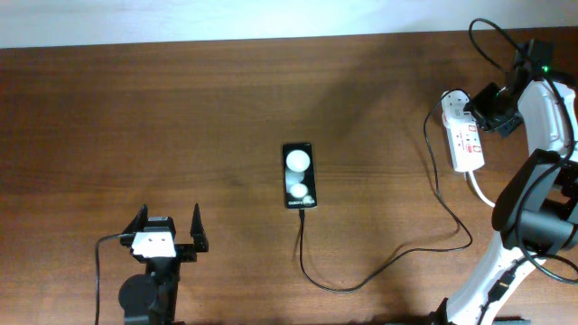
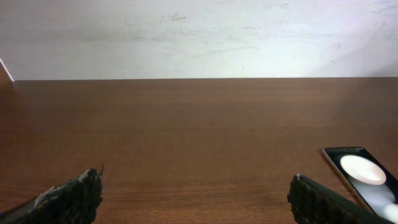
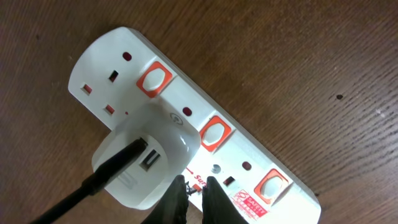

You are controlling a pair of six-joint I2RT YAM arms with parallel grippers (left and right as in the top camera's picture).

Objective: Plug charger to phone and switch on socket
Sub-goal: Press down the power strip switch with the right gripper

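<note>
The black phone (image 1: 299, 175) lies mid-table with two white spots on its glossy face; its corner shows in the left wrist view (image 2: 364, 177). The thin black charger cable (image 1: 379, 271) runs from the phone's near end, loops right and goes up to the white adapter (image 3: 149, 162), which is plugged into the white socket strip (image 1: 466, 135) (image 3: 261, 155) with its red switches. My right gripper (image 1: 492, 108) (image 3: 194, 186) is shut, empty, its tips right over the strip beside the adapter. My left gripper (image 1: 168, 230) (image 2: 196, 196) is open and empty, left of the phone.
The strip's thick white cord (image 1: 479, 191) runs toward the right arm's base (image 1: 533, 226). The brown wooden table (image 1: 181, 117) ends at a pale wall at the back (image 2: 199, 37).
</note>
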